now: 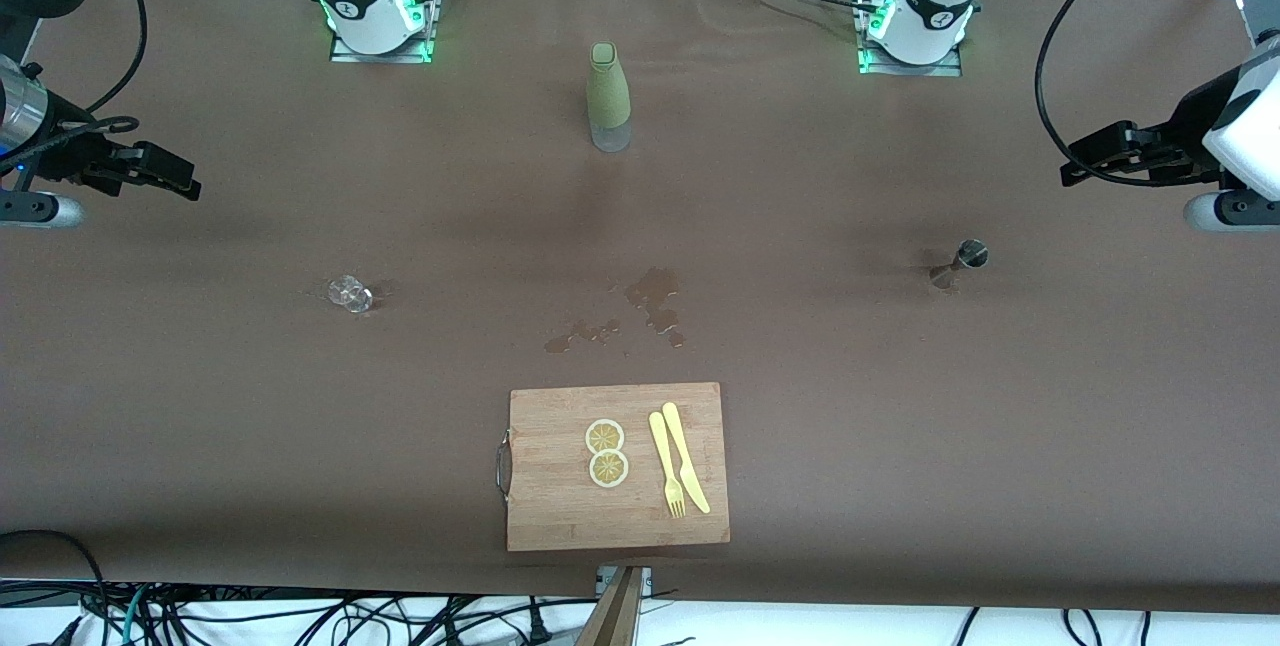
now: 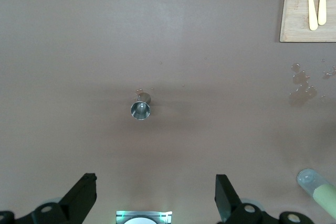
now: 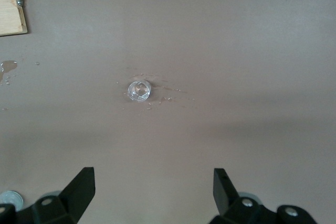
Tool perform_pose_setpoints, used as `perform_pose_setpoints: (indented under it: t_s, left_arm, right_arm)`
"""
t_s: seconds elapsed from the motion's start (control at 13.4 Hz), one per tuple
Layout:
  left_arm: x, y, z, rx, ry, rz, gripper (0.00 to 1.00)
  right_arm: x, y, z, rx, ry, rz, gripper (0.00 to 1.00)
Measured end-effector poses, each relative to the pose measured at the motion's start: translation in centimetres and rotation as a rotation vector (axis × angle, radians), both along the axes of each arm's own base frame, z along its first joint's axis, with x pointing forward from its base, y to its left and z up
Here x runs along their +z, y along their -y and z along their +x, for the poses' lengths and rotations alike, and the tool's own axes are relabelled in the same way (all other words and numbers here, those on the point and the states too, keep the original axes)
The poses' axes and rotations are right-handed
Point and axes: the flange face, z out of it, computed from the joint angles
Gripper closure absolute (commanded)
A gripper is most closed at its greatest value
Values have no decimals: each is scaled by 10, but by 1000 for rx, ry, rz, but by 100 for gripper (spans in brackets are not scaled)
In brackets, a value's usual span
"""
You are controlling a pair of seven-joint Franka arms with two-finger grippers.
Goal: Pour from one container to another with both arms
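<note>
I have both arms waiting high at the two ends of the brown paper-covered table (image 1: 900, 426), neither holding anything. The left gripper (image 2: 155, 195) hangs over the left arm's end of the table with its black fingers (image 2: 81, 192) spread wide, and its wrist view looks straight down on the small steel double-cone jigger (image 1: 968, 256), which stands upright on the table. The right gripper (image 3: 152, 192) hangs over the right arm's end of the table, its fingers (image 3: 81, 187) just as wide apart, and below it I see the small clear glass cup (image 1: 350, 294) with a few droplets around it.

The tall bottle in a sage-green sleeve with a clear base (image 1: 608, 98) stands upright between the two arm bases, well apart from both grippers. Nearer to the front camera than the bottle lies a patch of brownish spilled liquid (image 1: 655, 291) on the table. Nearer still is the bamboo cutting board with a metal handle (image 1: 560, 486), carrying two round lemon slices (image 1: 606, 452), touching each other, and beside them a pale yellow plastic fork (image 1: 666, 466) and a matching knife (image 1: 686, 458).
</note>
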Motion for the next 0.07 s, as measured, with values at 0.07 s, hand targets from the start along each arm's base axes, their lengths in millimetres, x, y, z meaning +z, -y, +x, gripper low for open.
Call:
perform_pose_setpoints:
  t_s: [0.07]
  left_arm:
    - [-2,2,0,0,-3,0,0]
  right_arm:
    - [-1,1,0,-1,-2,0,0]
